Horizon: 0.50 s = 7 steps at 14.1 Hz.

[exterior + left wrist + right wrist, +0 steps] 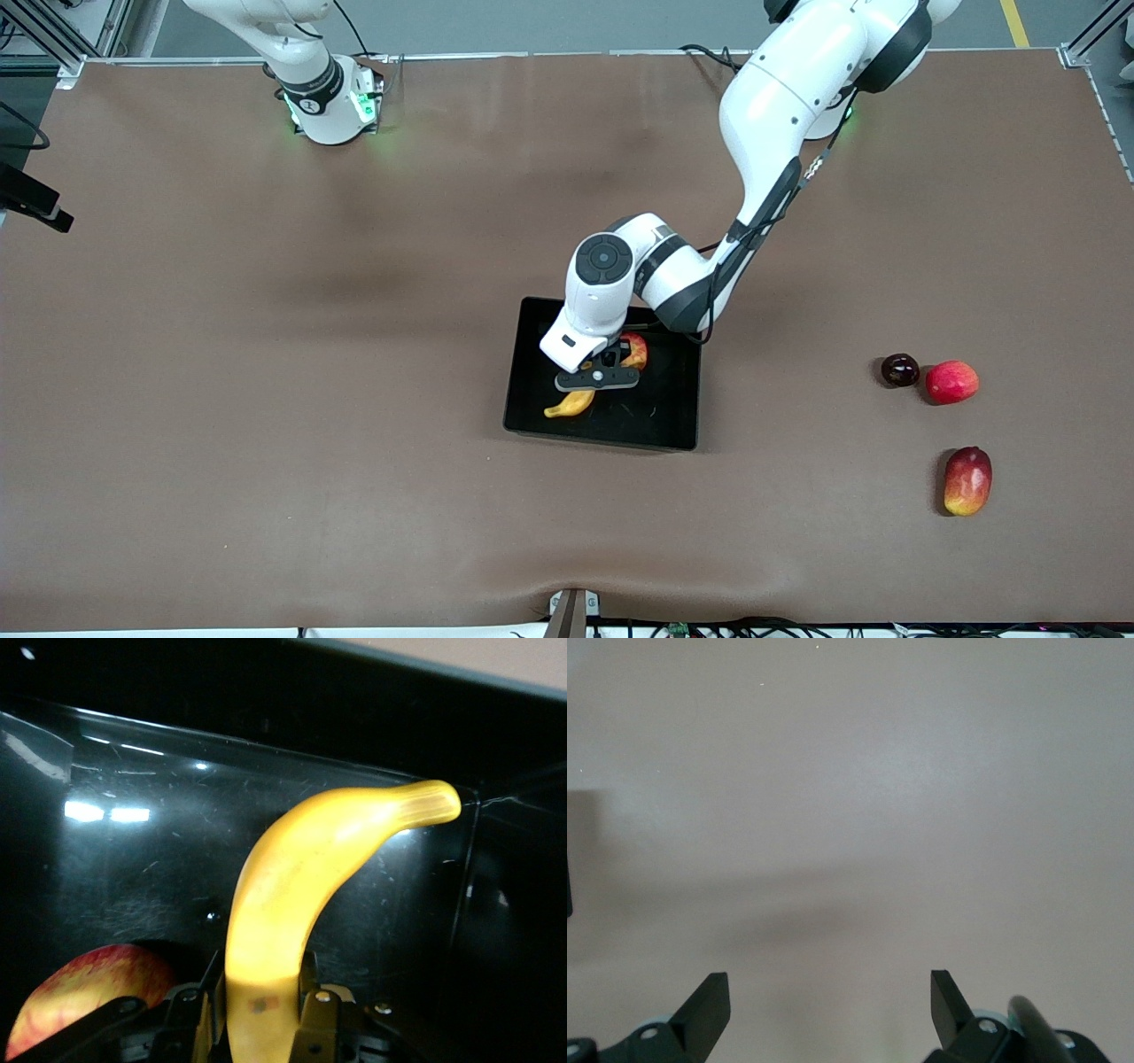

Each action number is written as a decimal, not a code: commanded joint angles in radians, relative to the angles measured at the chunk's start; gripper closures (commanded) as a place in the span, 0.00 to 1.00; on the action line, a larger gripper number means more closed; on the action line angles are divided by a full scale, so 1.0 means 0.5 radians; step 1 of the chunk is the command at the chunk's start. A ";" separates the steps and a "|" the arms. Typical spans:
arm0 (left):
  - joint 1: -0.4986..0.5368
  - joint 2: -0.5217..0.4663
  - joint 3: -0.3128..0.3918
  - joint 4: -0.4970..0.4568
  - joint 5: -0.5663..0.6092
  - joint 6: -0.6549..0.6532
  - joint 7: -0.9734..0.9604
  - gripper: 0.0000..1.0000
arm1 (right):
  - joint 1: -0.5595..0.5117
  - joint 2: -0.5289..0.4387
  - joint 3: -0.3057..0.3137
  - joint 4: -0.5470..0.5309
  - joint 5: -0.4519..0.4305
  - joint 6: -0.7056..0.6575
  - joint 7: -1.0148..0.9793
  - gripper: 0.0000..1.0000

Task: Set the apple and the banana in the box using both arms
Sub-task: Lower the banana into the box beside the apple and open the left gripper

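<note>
The black box (pixel 682 403) lies at the table's middle. The apple (pixel 635 351) rests in it; it also shows in the left wrist view (pixel 84 992). My left gripper (pixel 598 377) is down inside the box beside the apple, shut on the yellow banana (pixel 571 404). In the left wrist view the banana (pixel 310 868) sticks out from between the jaws of the left gripper (pixel 261 992), low over the box floor (pixel 133 868). My right gripper (pixel 830 992) is open and empty over bare brown table; it shows at the far left edge of the front view, and that arm waits.
Toward the left arm's end of the table lie a dark round fruit (pixel 899 369), a pinkish-red oval fruit (pixel 951 382) beside it, and a red-yellow mango-like fruit (pixel 967 480) nearer the front camera.
</note>
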<state>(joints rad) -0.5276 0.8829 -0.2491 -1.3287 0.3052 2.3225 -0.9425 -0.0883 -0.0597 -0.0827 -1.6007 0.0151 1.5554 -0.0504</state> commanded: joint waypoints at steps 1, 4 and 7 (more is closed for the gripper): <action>-0.086 0.060 0.084 0.053 0.049 0.052 -0.026 1.00 | -0.053 0.021 0.024 0.041 0.031 -0.027 -0.031 0.00; -0.098 0.099 0.090 0.050 0.052 0.055 -0.020 0.93 | -0.057 0.021 0.024 0.041 0.031 -0.024 -0.031 0.00; -0.092 0.106 0.093 0.047 0.052 0.055 -0.017 0.33 | -0.057 0.021 0.024 0.038 0.031 -0.027 -0.031 0.00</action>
<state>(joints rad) -0.5640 0.9246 -0.2148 -1.3269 0.3075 2.3456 -0.9423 -0.0906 -0.0594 -0.0834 -1.6007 0.0151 1.5540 -0.0504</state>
